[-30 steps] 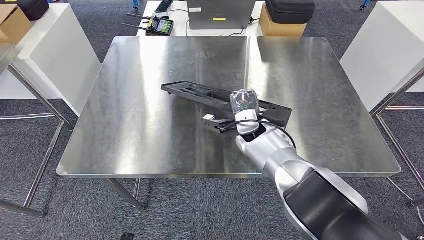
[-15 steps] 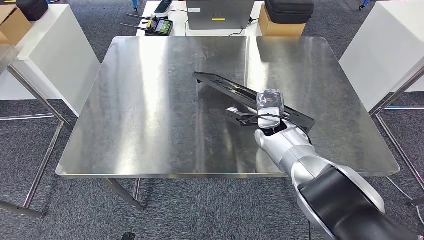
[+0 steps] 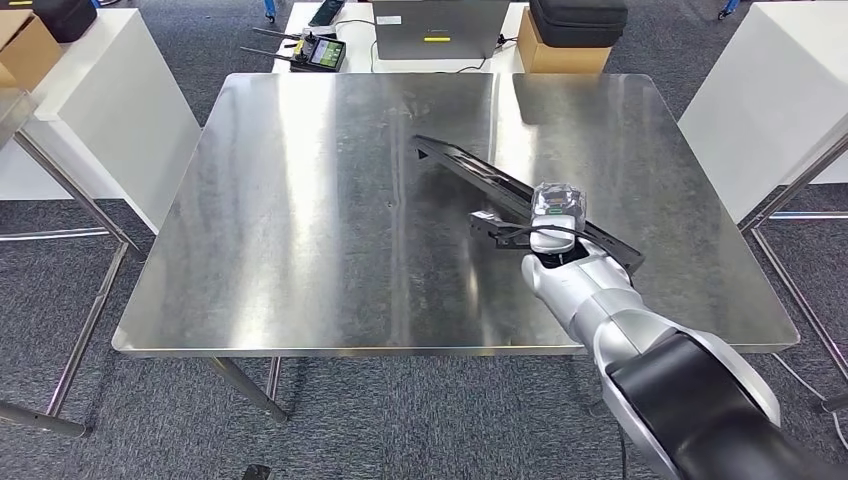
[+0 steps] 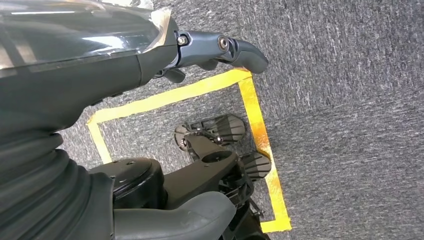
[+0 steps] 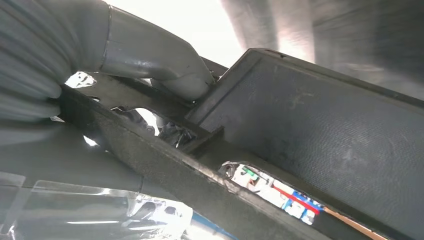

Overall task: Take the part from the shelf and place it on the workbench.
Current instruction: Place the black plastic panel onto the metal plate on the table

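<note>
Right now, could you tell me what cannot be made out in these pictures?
- Head view: right hand fingers, hidden under the back of the hand.
- Head view: whether the black part touches the workbench.
- Right wrist view: the part's whole shape, cut off by the edges.
- Left hand: partly hidden by its cover.

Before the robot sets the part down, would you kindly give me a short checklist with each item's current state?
1. Right hand grips the black part: ok; the thumb presses on it.
2. Part over the workbench: ok.
3. Bench surface under the part free of other things: ok.
4. Part resting flat on the bench: cannot tell.
5. Left hand out of the way: ok, it hangs over the carpet, holding nothing.
</note>
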